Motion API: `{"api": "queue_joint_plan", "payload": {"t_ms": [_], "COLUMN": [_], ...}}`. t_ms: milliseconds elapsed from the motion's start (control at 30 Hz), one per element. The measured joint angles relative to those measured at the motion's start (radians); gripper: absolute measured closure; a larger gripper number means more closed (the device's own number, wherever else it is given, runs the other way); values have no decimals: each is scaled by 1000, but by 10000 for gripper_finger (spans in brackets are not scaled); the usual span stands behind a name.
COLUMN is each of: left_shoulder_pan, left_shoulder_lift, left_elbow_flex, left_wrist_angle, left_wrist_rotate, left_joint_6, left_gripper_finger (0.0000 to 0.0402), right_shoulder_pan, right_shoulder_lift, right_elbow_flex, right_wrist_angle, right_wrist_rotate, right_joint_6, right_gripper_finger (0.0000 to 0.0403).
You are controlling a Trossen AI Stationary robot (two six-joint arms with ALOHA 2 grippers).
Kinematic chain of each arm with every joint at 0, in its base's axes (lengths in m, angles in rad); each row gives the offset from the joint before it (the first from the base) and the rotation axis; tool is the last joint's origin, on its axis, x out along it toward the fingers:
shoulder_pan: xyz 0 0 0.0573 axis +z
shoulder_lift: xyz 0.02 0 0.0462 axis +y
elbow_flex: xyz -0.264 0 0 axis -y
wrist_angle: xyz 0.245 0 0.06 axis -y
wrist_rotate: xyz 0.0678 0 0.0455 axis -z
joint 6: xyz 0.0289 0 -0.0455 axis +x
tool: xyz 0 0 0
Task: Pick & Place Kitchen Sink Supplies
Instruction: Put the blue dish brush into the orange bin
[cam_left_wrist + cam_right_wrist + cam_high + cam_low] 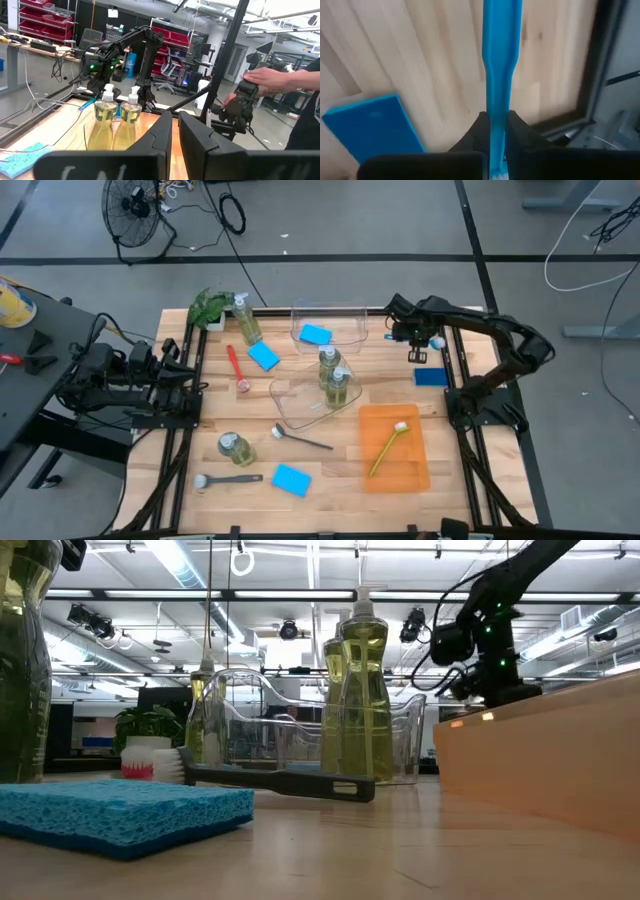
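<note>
Right gripper [419, 340]: hung over the table's far right corner, its jaws clamped on the handle of a blue brush [500, 75], as the right wrist view showed.
Blue brush: lifted off the wood, its handle running out past the fingers [481, 131] above the planks; a dark blue sponge [431, 377] lay just beside it on the table.
Left gripper [175, 145]: waited at the table's left edge, jaws drawn narrow with nothing between them.
Bins: one clear bin [329, 326] at the far side held a blue sponge [315, 335]; a second clear bin [292, 402] at mid-table held two pump bottles [333, 375].
Orange tray [394, 465]: carried a yellow-green brush [388, 446].
Loose on the table: a red brush [236, 367], two dark grey brushes [300, 439], two more sponges [264, 357], two more bottles [245, 318].
Plant [209, 307]: stood at the far left corner.
Beyond the table: a person's hand [270, 79] rested on equipment.
</note>
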Motion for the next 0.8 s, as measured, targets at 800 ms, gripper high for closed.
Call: {"api": "queue_joint_plan", "payload": {"t_ms": [800], "left_shoulder_pan": [0], "left_shoulder_lift": [0], "left_elbow_flex": [0], "left_wrist_angle": [0], "left_wrist_rotate": [0], "left_joint_6": [0], "left_gripper_finger": [365], "right_shoulder_pan": [334], "right_shoulder_lift": [-240], "right_elbow_flex": [262], "right_wrist_angle": [-251], "right_wrist_rotate": [-154], "right_joint_6": [-242], "right_gripper_finger": [387]}}
